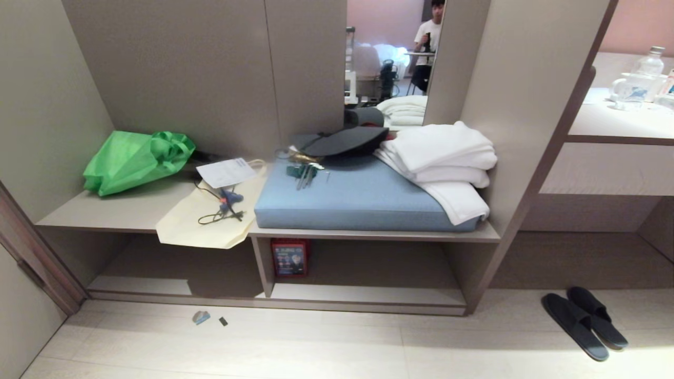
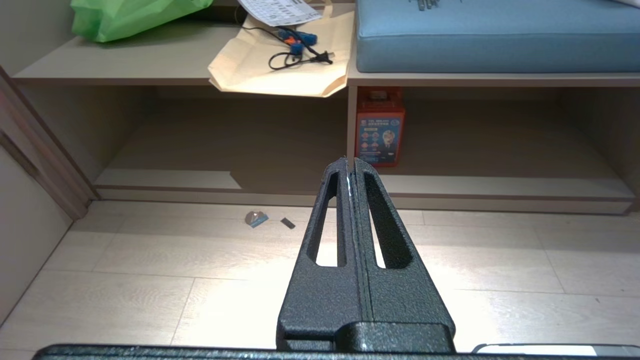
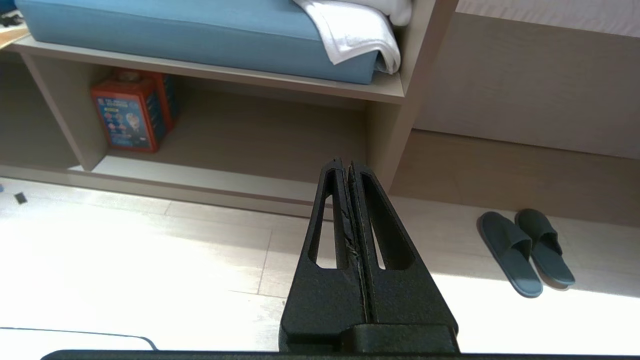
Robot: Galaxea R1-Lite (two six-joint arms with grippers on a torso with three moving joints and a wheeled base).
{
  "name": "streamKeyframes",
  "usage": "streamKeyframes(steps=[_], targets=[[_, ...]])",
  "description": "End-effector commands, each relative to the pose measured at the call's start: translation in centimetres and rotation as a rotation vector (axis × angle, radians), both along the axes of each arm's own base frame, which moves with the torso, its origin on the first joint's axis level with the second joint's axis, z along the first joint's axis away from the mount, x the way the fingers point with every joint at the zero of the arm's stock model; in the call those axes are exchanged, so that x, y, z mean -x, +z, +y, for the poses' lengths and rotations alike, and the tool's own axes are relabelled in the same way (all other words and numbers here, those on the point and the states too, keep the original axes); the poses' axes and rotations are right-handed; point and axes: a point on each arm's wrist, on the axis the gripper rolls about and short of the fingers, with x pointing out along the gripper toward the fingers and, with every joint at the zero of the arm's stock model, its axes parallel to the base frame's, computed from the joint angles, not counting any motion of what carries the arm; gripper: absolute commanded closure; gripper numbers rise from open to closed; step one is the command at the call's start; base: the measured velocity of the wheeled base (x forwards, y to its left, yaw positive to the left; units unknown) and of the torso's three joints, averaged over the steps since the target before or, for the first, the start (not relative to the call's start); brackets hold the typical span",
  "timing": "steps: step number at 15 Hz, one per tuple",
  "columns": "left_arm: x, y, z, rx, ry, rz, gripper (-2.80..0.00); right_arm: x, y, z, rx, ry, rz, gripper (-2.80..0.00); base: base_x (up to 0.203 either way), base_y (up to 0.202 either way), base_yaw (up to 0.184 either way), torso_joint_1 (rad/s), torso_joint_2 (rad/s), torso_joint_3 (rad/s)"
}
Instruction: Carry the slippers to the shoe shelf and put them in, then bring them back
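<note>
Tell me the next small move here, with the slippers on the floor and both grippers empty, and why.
Probably turn toward the slippers and open the right gripper over them. They lie side by side on the floor, right of the shoe shelf, untouched. Both the right gripper and the left gripper are shut, hold nothing and hang well short of the pair, which lies on the right arm's side.

A crumpled green plastic bag (image 1: 134, 160), a flat cream paper bag (image 1: 210, 216) and folded white towels (image 1: 442, 158) lie near a thick blue cushion (image 1: 358, 202). A red printed box (image 1: 289, 257) stands below.
</note>
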Motion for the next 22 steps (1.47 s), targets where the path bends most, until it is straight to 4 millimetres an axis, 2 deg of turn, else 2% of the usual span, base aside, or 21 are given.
streamKeyframes(steps=[1,7,22], targets=[[-0.01,0.01,0.0,0.0,0.0,0.001,0.0,-0.02,-0.03,0.0,0.001,0.001,0.003,0.0,0.0,0.0,0.0,0.0,0.0,0.0],[-0.01,0.01,0.0,0.004,0.0,0.001,0.0,-0.02,-0.04,0.0,0.001,0.001,0.003,0.0,-0.019,0.0,0.0,0.002,0.0,0.0],[-0.01,0.01,0.0,0.004,0.0,0.001,0.0,-0.02,-0.03,0.0,-0.001,0.001,0.003,0.0,-0.195,0.0,0.001,0.003,0.0,0.003]])
